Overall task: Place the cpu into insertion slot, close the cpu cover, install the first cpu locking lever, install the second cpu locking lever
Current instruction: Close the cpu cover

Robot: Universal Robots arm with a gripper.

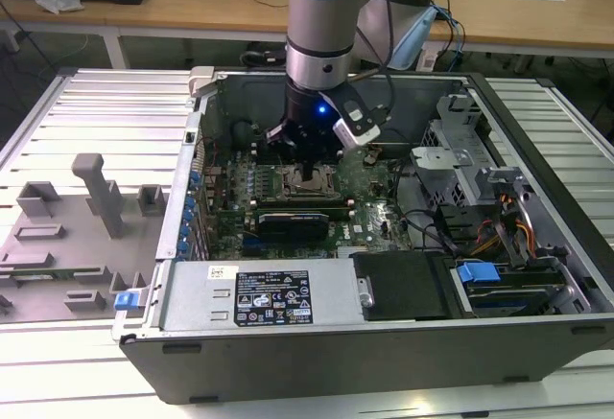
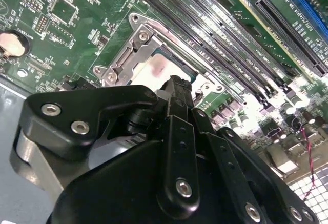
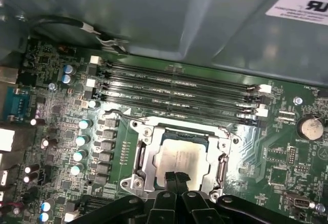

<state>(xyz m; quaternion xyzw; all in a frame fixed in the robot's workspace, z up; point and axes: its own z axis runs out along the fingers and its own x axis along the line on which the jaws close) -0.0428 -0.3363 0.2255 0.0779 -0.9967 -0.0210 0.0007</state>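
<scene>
While the cpu (image 3: pixel 180 157) lies under the cpu cover (image 3: pixel 140 158), the pincer (image 3: pixel 174 176) hovers above, tips together.

Silver-grey tube arm (image 1: pixel 321 26) had a pale blue joint cap and a black ring below. A blue light (image 1: pixel 321 109) glowed on the black wrist. A white-and-black camera module (image 1: pixel 357 124) sat at the side, with a thin black cable (image 1: pixel 387 101) looping off. The gripper (image 2: pixel 177 83) was matte black with jointed link bars and round silver screws (image 2: pixel 183 187). A grey metal bracket (image 2: pixel 31 157) sat behind.
</scene>
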